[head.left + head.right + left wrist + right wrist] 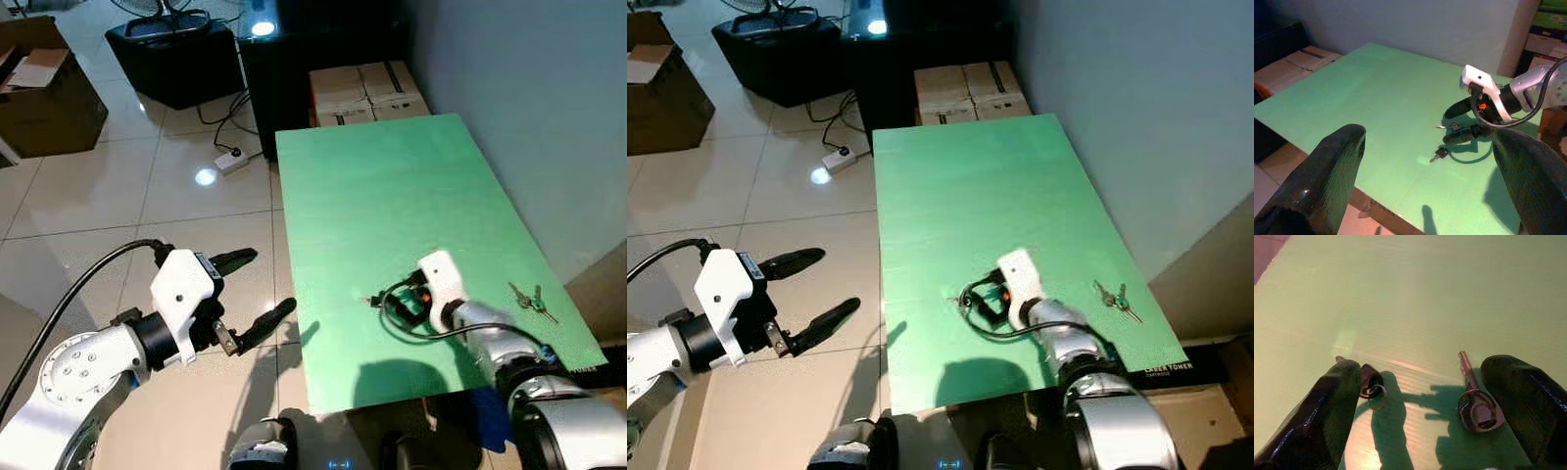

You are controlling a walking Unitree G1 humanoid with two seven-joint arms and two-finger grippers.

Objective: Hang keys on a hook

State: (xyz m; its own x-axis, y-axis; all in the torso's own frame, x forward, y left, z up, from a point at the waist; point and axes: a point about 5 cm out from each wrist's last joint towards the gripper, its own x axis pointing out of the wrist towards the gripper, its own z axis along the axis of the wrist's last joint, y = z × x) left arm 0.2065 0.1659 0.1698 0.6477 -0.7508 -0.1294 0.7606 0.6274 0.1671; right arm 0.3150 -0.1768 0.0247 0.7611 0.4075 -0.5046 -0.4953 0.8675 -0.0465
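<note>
Left eye view: right gripper (392,305) low over the green table (392,186), fingers mostly hidden under its own white wrist housing and black cable. Just off its fingertips, toward the table's left edge, a small dark key (371,301), too small to read its direction. Well to the gripper's right, near the table's right edge, a second bunch of keys (530,300) with green tags, long axis slanting toward the near right corner. Left gripper (257,284) over the tiled floor, clear of the table, fingers spread wide apart.

Left wrist view: between two blurred black fingers (1327,181), the right gripper across the table with jaws parted. Silver key (1448,127) between those jaws; dark-headed key (1439,154) just off the nearer finger.

Right wrist view: jaws open, resting on or just above the green surface, cannot tell which. Beside one finger (1327,406), dark key head (1370,380) with its ring, partly covered by that finger. Beside the other, silver key (1474,399) flat on the table, blade pointing away from the gripper, round head toward it. Neither key gripped.
</note>
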